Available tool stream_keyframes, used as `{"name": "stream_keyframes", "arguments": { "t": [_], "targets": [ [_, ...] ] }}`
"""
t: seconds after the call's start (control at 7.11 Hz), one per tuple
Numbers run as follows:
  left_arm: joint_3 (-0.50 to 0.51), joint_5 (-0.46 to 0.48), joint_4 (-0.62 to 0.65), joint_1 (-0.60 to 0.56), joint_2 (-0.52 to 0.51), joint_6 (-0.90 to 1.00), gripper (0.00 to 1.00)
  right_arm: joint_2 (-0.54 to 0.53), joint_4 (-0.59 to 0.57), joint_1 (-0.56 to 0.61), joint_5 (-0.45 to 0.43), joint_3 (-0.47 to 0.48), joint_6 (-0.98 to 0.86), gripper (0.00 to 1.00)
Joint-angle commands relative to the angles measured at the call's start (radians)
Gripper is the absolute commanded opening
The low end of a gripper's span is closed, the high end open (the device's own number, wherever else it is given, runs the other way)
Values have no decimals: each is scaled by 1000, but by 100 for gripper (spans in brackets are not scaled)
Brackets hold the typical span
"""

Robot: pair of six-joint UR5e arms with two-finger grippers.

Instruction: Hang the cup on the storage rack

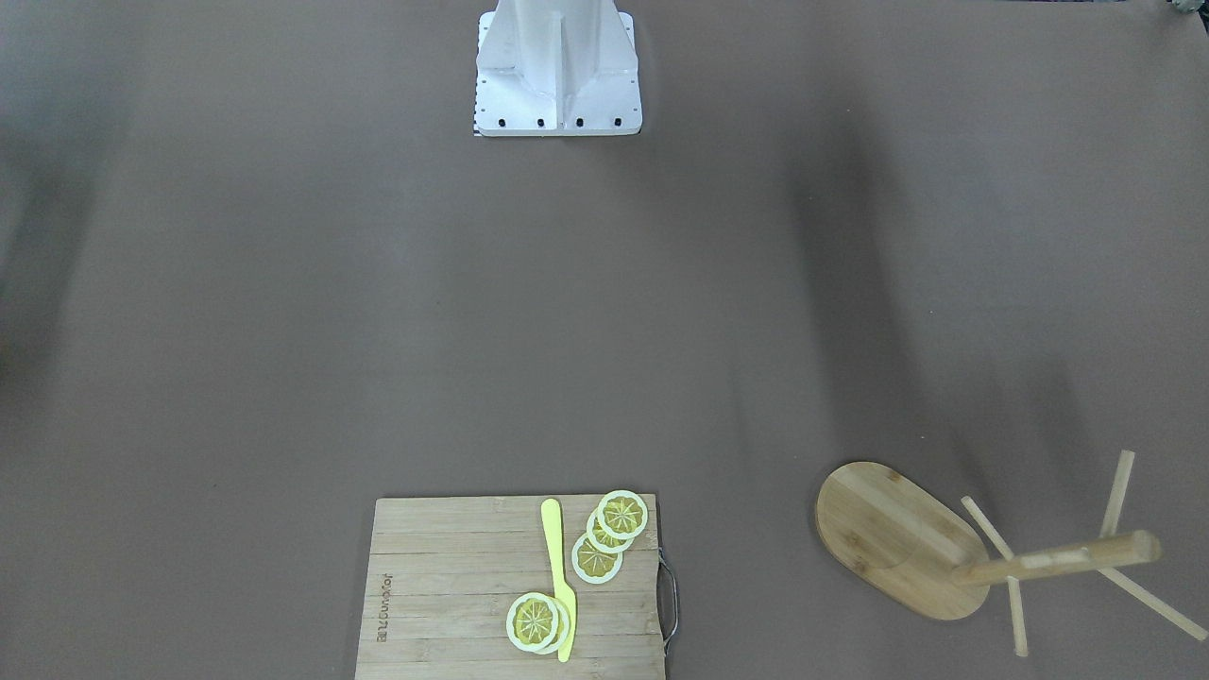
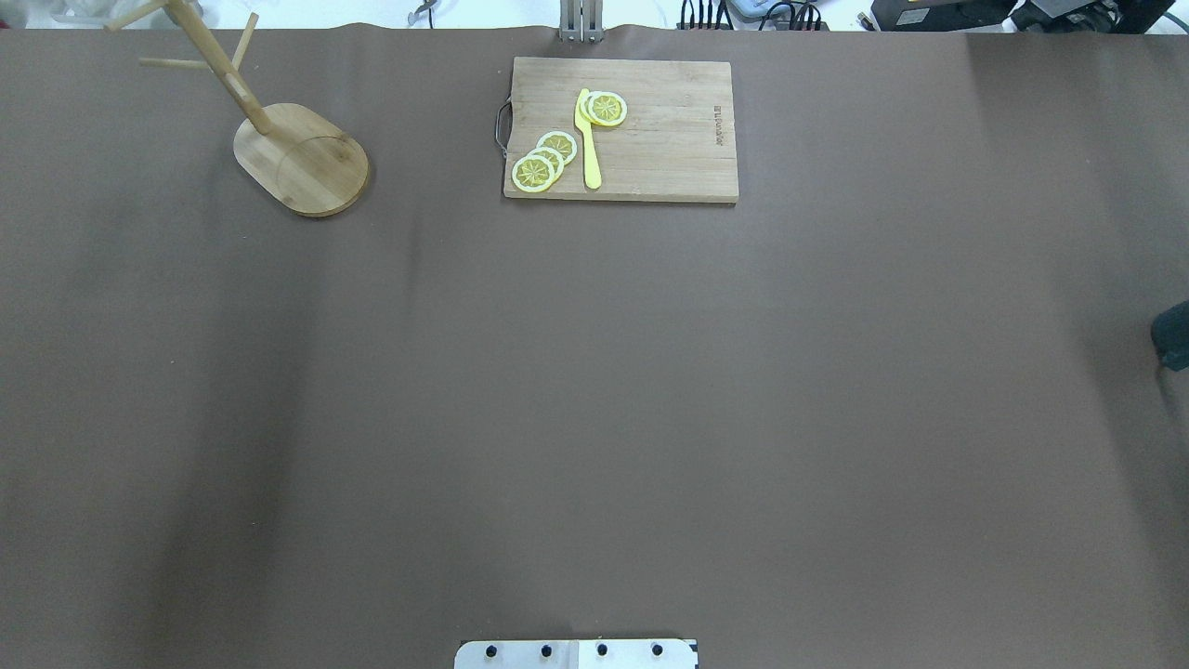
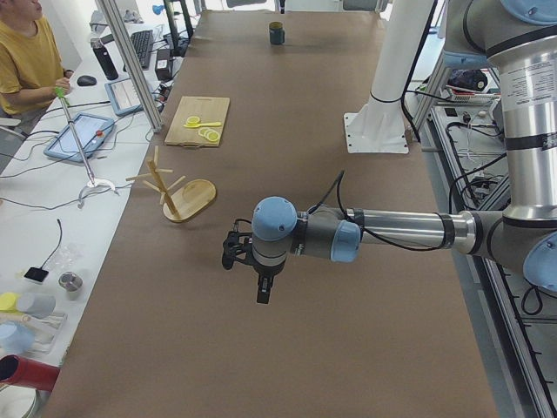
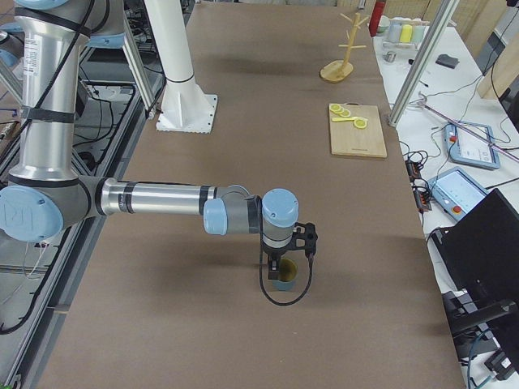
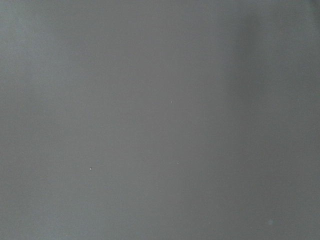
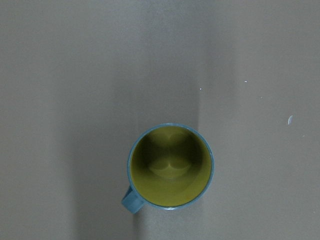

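Observation:
The slate-blue cup (image 6: 171, 166) stands upright on the brown table, yellow-olive inside, with its handle (image 6: 131, 201) at the lower left. It also shows in the exterior right view (image 4: 284, 280) and small and far in the exterior left view (image 3: 276, 33). My right gripper (image 4: 280, 266) hangs just above the cup; I cannot tell if it is open or shut. The bamboo storage rack (image 2: 302, 158) stands upright at the table's far left corner (image 1: 897, 538) (image 3: 187, 196) (image 4: 345, 49), with bare pegs. My left gripper (image 3: 263, 294) points down over bare table; I cannot tell its state.
A wooden cutting board (image 2: 650, 130) (image 1: 453, 586) with lemon slices (image 2: 543, 163) and a yellow knife (image 2: 588, 139) lies at the far middle edge. A dark shape (image 2: 1172, 334) cuts the overhead view's right edge. An operator (image 3: 26, 61) sits beyond the table.

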Motion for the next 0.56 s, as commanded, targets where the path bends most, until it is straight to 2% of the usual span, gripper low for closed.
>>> {"name": "stream_keyframes", "arguments": {
  "t": [0.0,0.14,0.42],
  "targets": [
    [4,3,-67,-2,14,-6,98,-7,19,0,23,1,6,100],
    [10,3,-72,-1,14,-5,98,-7,19,-5,22,-11,10,100],
    [30,3,-203,-2,15,-12,98,15,47,-31,11,-54,7,100]
  ]
}}
